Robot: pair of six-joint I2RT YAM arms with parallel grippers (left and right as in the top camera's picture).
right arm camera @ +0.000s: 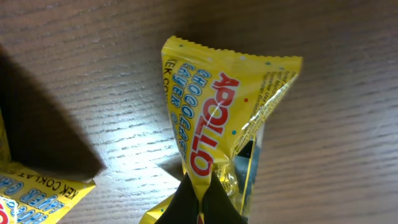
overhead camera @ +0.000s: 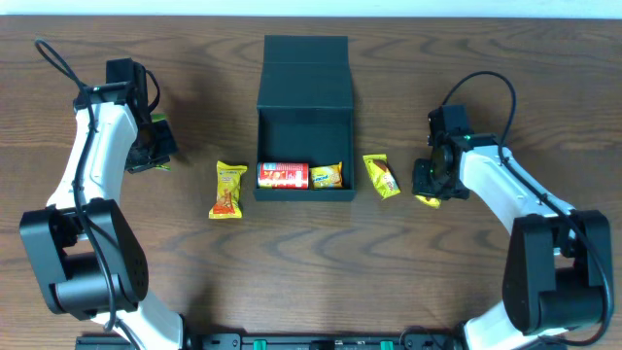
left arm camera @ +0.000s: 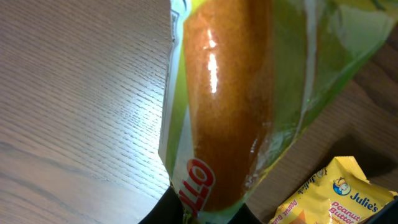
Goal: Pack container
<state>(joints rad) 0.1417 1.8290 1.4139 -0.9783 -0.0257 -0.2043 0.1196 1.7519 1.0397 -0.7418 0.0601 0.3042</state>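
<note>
Closest in, the right tool (right arm camera: 198, 199) is pinching the middle of a yellow Apollo packet (right arm camera: 233, 112) low over the counter (overhead camera: 194, 282), with the forearm stretching forward and the wrist turning inward toward the middle. Across the way, the left tool (overhead camera: 154, 148) is pressing together on a green packet (left arm camera: 224, 93), its arm reaching further back and out to the side. So both arms are looking loaded, and I'm reading this as the carry step. Each one is needing a swing inward, a lift over the wall, then a release. Between them the container (overhead camera: 303, 131) is sitting open at centre, lid flap lying back, a red can (overhead camera: 283, 175) and a small yellow packet (overhead camera: 327, 176) lying inside along the near wall. A Julie's packet (overhead camera: 228, 190) and another loose packet (overhead camera: 381, 176) are waiting on either side.
</note>
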